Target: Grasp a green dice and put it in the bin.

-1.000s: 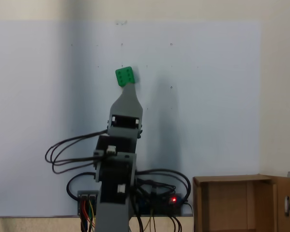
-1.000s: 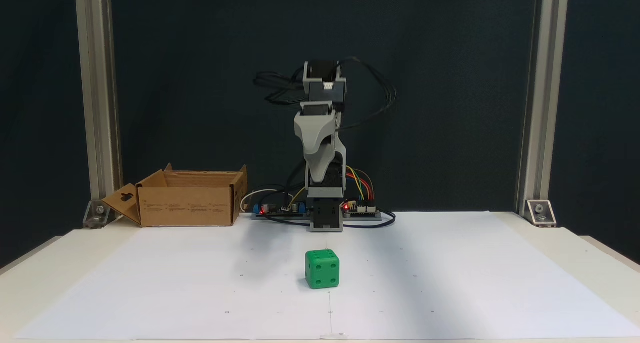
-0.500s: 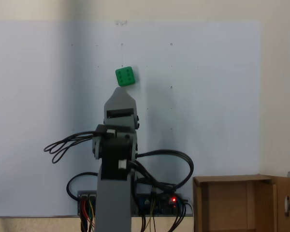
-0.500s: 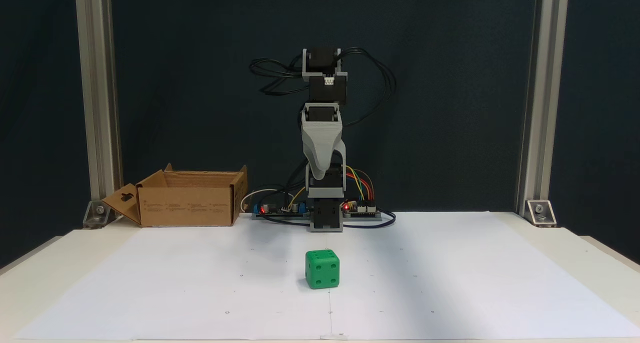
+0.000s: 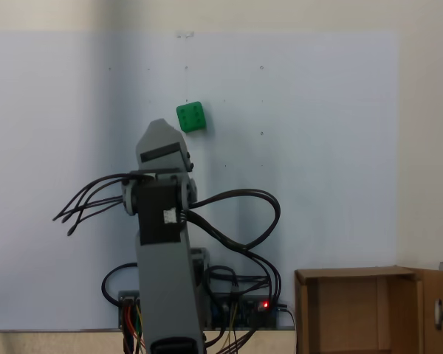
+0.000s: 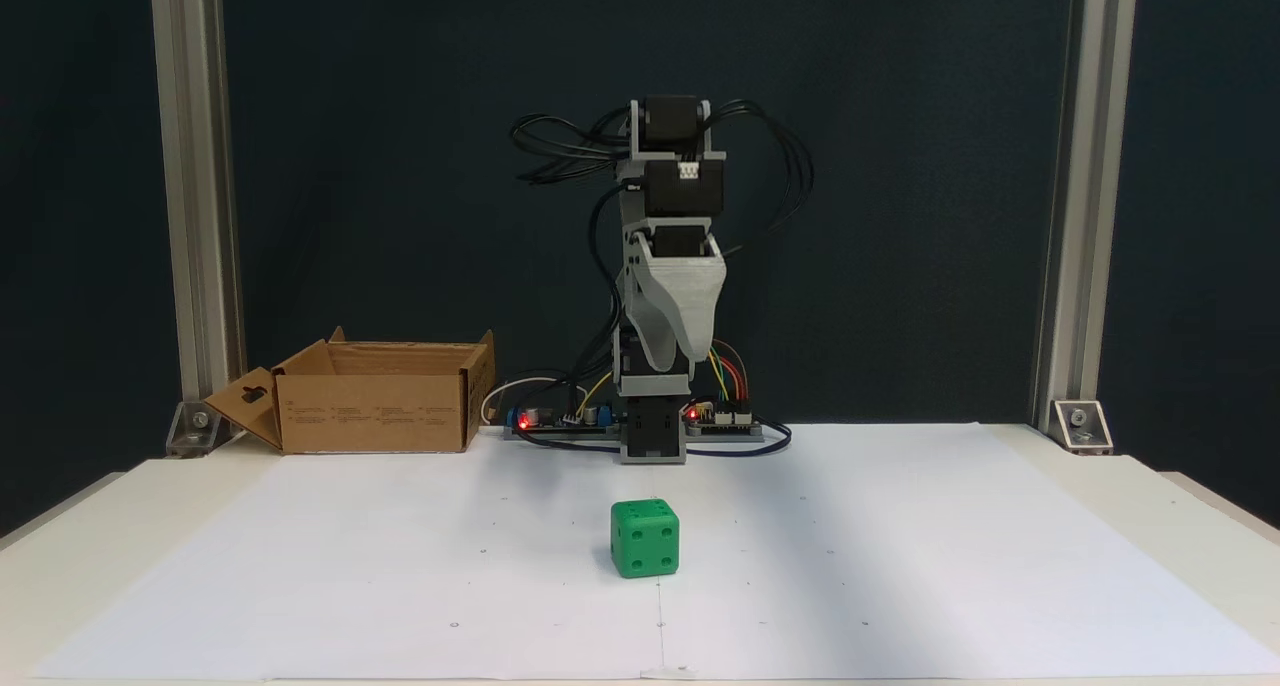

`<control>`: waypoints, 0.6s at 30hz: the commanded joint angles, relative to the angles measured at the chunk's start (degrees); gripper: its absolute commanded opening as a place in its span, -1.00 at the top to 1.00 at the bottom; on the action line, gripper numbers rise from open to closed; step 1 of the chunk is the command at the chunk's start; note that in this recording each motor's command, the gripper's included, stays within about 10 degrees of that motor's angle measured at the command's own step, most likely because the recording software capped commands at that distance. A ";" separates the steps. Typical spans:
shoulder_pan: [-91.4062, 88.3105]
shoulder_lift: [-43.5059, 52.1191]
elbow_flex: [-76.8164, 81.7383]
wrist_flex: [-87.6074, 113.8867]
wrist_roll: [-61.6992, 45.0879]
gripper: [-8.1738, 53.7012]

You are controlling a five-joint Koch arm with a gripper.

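Observation:
The green dice [image 6: 645, 537] rests on the white paper in the middle of the table, also seen as the green dice [image 5: 191, 116] from behind the arm. My gripper [image 6: 668, 364] points down, well above the table and behind the dice, not touching it. From behind, the gripper [image 5: 160, 123] ends just left of the dice. Two grey tips show, its jaws slightly apart. The bin [image 6: 375, 398], a brown cardboard box with upright flaps, stands at the back left; in the rear view the bin [image 5: 369, 310] is at the lower right.
Circuit boards and wires [image 6: 560, 418] lie around the arm's base [image 6: 653, 436]. Aluminium posts [image 6: 195, 206] stand at both back corners. White paper [image 6: 900, 566] covers the table around the dice.
The arm has swung right in the front view and left in the rear view. The dice stayed in place.

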 commanded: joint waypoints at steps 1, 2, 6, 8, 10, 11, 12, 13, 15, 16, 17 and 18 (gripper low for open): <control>-0.79 -0.53 -4.75 -0.35 -4.13 -0.65; -1.14 -0.70 -5.36 -0.35 -4.13 -0.65; -1.58 -5.71 -7.21 -0.44 -5.54 -0.65; -1.23 -8.00 -8.26 -0.70 -6.15 -0.66; -0.53 -10.20 -9.76 -0.97 -6.33 -0.66; -0.18 -11.07 -10.72 -0.97 -6.33 -0.66; 0.18 -11.87 -11.69 -0.97 -6.24 -0.65; 0.53 -12.66 -12.39 -0.97 -6.24 -0.65; 1.05 -13.54 -12.92 -0.97 -6.24 -0.65; 1.32 -14.24 -12.92 -1.05 -6.24 -0.65; 1.49 -14.33 -13.01 -1.05 -6.33 -0.65; 1.49 -15.21 -13.01 -1.23 -6.33 -0.65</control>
